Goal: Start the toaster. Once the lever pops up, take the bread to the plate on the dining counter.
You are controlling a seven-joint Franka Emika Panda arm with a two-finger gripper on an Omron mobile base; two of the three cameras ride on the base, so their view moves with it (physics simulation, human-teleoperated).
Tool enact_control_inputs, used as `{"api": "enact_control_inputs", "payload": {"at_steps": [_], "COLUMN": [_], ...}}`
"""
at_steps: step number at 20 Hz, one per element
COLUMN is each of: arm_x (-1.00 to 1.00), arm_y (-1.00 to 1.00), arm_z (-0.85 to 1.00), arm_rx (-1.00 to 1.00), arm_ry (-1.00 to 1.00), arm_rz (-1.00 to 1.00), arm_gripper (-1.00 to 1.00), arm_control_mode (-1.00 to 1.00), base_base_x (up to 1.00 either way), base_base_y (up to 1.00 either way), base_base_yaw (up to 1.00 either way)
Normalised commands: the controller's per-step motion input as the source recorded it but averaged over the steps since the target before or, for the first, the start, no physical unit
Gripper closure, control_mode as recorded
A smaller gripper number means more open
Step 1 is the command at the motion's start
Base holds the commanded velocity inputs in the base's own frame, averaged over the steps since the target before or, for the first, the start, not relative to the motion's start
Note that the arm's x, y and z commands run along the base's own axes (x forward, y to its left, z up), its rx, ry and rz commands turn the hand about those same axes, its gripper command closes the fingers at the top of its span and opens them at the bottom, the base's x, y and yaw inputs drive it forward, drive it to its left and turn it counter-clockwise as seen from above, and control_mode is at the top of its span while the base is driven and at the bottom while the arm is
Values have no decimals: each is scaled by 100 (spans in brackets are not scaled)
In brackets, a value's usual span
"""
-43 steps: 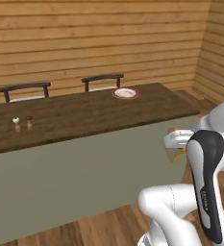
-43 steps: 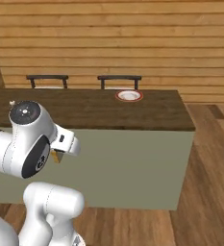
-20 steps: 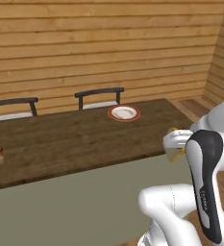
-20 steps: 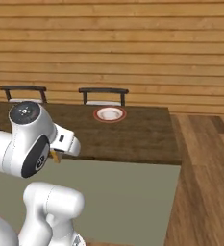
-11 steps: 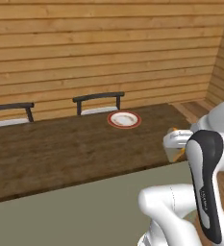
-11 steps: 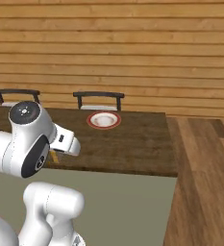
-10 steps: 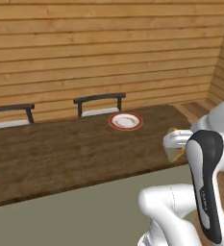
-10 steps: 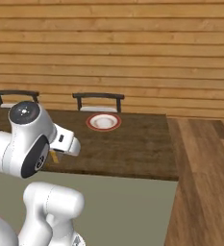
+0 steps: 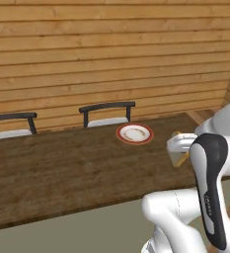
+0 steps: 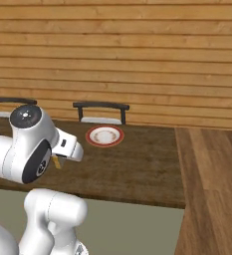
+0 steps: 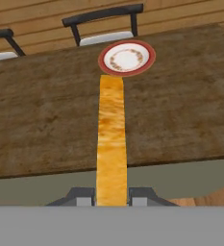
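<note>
My gripper (image 11: pixel 111 196) is shut on the bread (image 11: pixel 111 139), a golden-brown crusted slice seen edge-on that reaches forward from between the two fingertips. In the hand view its far end points at the plate (image 11: pixel 127 57), white with a red rim, which lies on the dining counter (image 11: pixel 41 125) near the far edge. The plate (image 9: pixel 134 133) sits left of my hand in the left base view, where a corner of the bread (image 9: pixel 183 159) peeks out beside the hand. In the right base view the plate (image 10: pixel 104 135) lies beyond the arm on the dark wood counter (image 10: pixel 147 169).
Two dark chairs (image 9: pixel 106 111) (image 9: pixel 10 123) stand behind the counter against the wooden plank wall. The counter ends at the right, where bare wood floor (image 10: pixel 212 189) begins. The counter's grey-green base (image 9: pixel 87 227) faces me.
The whole scene has shifted: the base has driven closer to the counter and along it, so the plate looks larger and nearer. The arm holds the same pose with the bread.
</note>
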Motion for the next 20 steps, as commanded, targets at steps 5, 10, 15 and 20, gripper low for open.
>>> {"api": "enact_control_inputs", "payload": {"at_steps": [5,10,15,20], "arm_x": [0,1,70,100], "arm_y": [0,0,1,0], "arm_z": [0,0,0,1], "arm_rx": [0,0,0,-1], "arm_ry": [0,0,6,7], "arm_rz": [0,0,3,8], "arm_gripper": [100,100,100,100], "arm_control_mode": [100,-100,-100,-100], "base_base_x": [0,0,0,0], "base_base_y": [0,0,0,0], "base_base_yaw": [0,0,0,0]}}
